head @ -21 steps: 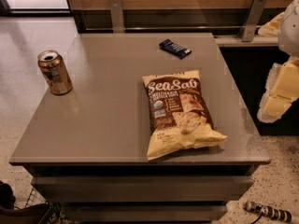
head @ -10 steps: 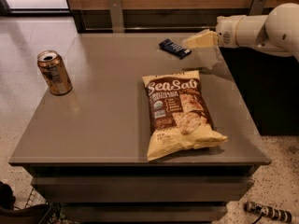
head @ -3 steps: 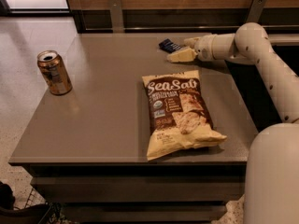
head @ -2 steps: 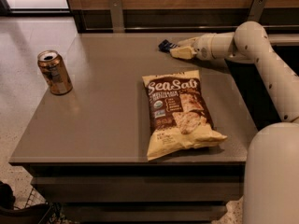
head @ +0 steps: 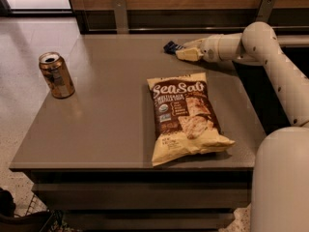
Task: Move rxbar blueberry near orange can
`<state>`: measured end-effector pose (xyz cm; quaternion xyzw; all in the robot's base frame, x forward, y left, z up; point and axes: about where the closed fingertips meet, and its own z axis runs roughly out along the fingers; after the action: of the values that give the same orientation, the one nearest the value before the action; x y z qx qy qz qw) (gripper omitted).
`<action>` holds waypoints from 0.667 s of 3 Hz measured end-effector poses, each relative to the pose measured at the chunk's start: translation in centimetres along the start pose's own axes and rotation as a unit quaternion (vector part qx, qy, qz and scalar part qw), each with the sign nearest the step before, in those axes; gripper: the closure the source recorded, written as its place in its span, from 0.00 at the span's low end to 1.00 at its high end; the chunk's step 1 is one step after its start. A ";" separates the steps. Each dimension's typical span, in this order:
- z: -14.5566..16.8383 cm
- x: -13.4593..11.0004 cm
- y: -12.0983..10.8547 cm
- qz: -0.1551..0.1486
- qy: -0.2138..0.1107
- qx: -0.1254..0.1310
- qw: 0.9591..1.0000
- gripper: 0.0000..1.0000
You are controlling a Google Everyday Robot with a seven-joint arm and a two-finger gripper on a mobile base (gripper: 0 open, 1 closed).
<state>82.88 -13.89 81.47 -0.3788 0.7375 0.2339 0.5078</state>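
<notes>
The rxbar blueberry [head: 172,47] is a small dark navy bar at the far right of the grey table [head: 111,115]; only its left end shows. My gripper [head: 186,52] reaches in from the right and sits over the bar, covering most of it. The orange can [head: 56,75] stands upright near the table's left edge, far from the bar and the gripper.
A large yellow-and-brown Sea Salt chip bag [head: 185,116] lies in the middle right of the table. My cream arm [head: 270,66] runs along the right edge. A wooden wall with metal posts [head: 120,13] stands behind the table.
The gripper has come in from the right, dropped onto the bar and covered more of it. The bar, can and chip bag have stayed in place.
</notes>
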 end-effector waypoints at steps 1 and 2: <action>0.0 0.0 0.0 0.000 0.000 0.000 1.000 1.00; 0.0 0.0 0.0 0.000 0.000 0.000 1.000 1.00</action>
<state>82.87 -13.89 81.49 -0.3789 0.7376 0.2337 0.5078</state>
